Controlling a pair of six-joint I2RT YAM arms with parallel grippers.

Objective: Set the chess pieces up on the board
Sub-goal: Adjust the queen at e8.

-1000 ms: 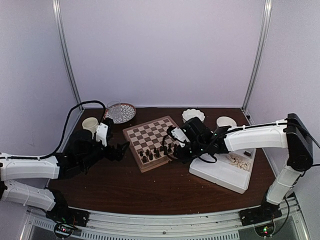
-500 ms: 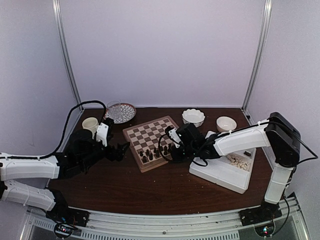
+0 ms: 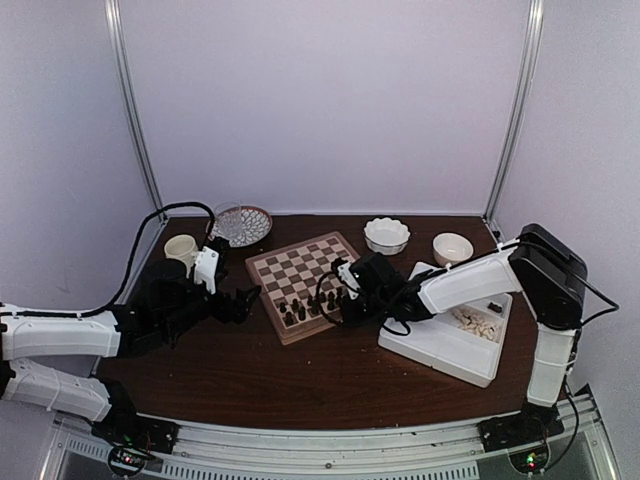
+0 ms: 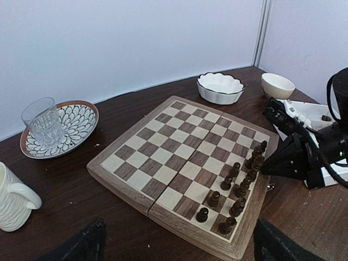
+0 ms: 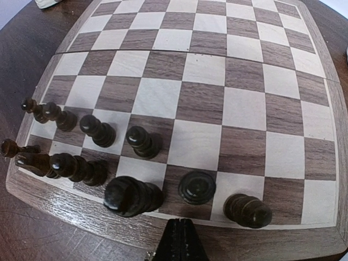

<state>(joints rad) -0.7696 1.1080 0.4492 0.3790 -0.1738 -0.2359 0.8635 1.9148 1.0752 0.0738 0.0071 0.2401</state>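
Right gripper (image 5: 179,242) is fully closed on nothing, its tip at the edge of the board (image 3: 298,262), just beside the dark chess pieces (image 5: 98,157). I see these standing in two rows along that edge of the cream-and-brown chequered board. Left gripper (image 3: 243,300) hangs wide open and empty, left of the board. Pale pieces (image 3: 480,322) lie in the white tray (image 3: 440,350) on the right. Scalloped bowl (image 3: 386,234), small bowl (image 3: 452,247), glass (image 3: 228,218) on a plate (image 3: 255,225) and mug (image 3: 181,248) stand behind

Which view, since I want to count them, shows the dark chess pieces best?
Right wrist: the dark chess pieces stand close below it, spread over two rows of the board. Left wrist shows them farther off, overlapping in a line. Top external shows only tiny specks.
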